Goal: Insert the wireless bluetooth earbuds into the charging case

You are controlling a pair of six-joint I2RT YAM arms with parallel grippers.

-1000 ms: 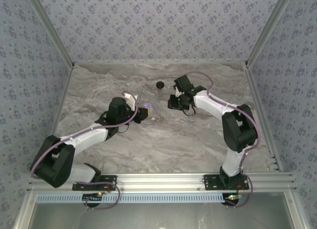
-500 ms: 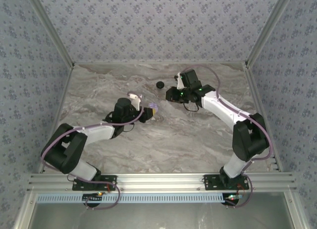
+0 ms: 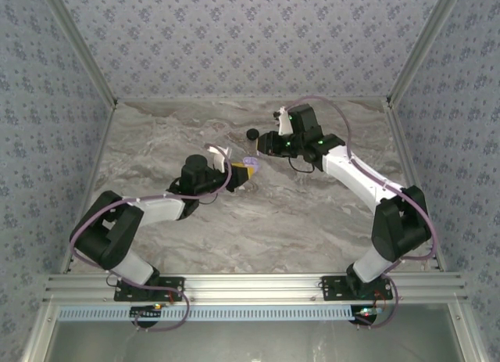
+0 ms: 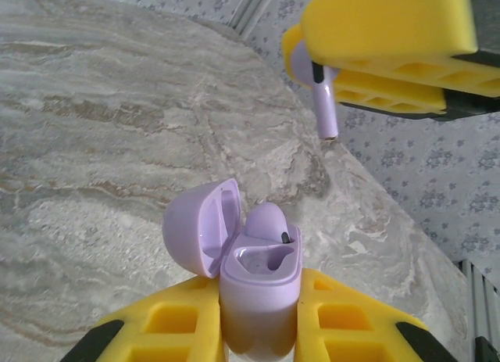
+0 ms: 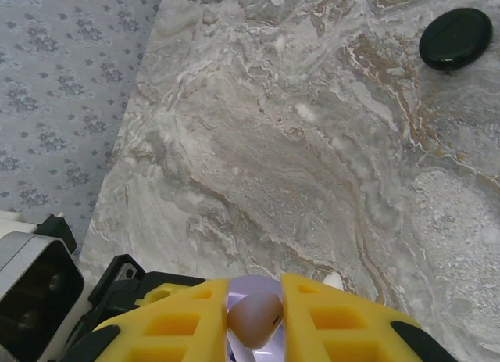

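Clamped between the left gripper's (image 4: 258, 335) pads above the desk's (image 3: 312, 213) middle: charging case (image 4: 258, 307), upright, lid (image 4: 195, 237) swung open, one earbud (image 4: 266, 221) seated inside. Just beyond, pinched tight in the right gripper (image 5: 254, 311): second earbud (image 4: 325, 108), stem toward the case, not touching. Farther, near the far edge: black round object (image 5: 455, 38), lying flat.

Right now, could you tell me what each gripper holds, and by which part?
The left gripper grips the open charging case by its base; the right gripper pinches an earbud by its head, stem free.
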